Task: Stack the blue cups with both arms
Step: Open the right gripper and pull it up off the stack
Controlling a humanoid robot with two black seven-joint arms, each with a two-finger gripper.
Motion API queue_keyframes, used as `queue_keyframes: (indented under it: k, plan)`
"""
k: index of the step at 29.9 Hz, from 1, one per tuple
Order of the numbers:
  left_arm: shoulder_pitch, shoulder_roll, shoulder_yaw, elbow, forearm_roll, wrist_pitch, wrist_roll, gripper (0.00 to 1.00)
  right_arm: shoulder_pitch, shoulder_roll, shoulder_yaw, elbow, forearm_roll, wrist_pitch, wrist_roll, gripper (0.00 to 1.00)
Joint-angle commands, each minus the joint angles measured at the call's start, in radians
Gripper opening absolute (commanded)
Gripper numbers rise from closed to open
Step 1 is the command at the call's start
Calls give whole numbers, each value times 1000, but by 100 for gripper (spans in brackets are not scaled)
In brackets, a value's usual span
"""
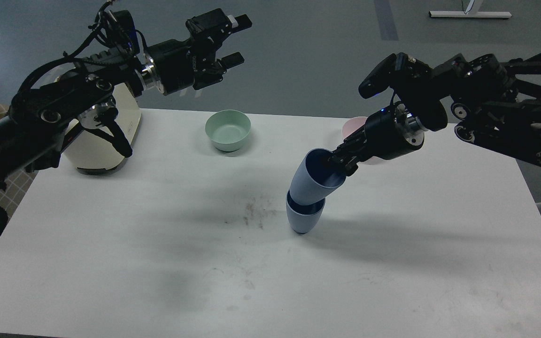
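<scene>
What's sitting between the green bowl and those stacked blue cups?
Nothing: in the head view, only bare white table separates the mint-green bowl from the blue cups.

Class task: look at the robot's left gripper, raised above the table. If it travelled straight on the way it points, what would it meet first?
The left gripper is open and points right, slightly upward, above the table. Its way looks free; the right arm lies farther along, though depth is unclear.
</scene>
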State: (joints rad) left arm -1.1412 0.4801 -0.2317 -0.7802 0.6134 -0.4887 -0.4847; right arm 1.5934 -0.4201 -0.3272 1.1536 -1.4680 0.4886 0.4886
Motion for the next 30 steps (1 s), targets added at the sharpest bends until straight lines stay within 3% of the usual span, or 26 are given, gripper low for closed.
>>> queue_keyframes:
  k: [1, 7, 14, 20, 22, 26, 28, 30]
  plan:
    - [0, 0, 0, 1, -1, 0, 0, 96, -3, 10, -10, -2, 0, 0, 0, 6]
    - [0, 2, 0, -1, -1, 0, 0, 96, -7, 15, -12, -2, 0, 0, 0, 7]
    - [0, 6, 0, -1, -1, 0, 0, 96, -13, 26, -12, -18, 0, 0, 0, 24]
    - [0, 8, 0, -1, -1, 0, 0, 96, -18, 26, -12, -26, 0, 0, 0, 45]
    - [0, 11, -1, -1, -1, 0, 0, 96, -17, 24, -12, -28, 2, 0, 0, 61]
    - [0, 12, -1, -1, -1, 0, 0, 96, -13, 21, 4, -60, 3, 0, 0, 79]
    - [0, 12, -1, -1, -1, 0, 0, 96, -9, 17, 37, -112, 41, 0, 0, 96]
    - [0, 12, -3, 1, -1, 0, 0, 96, -1, 8, 59, -165, 98, 0, 0, 98]
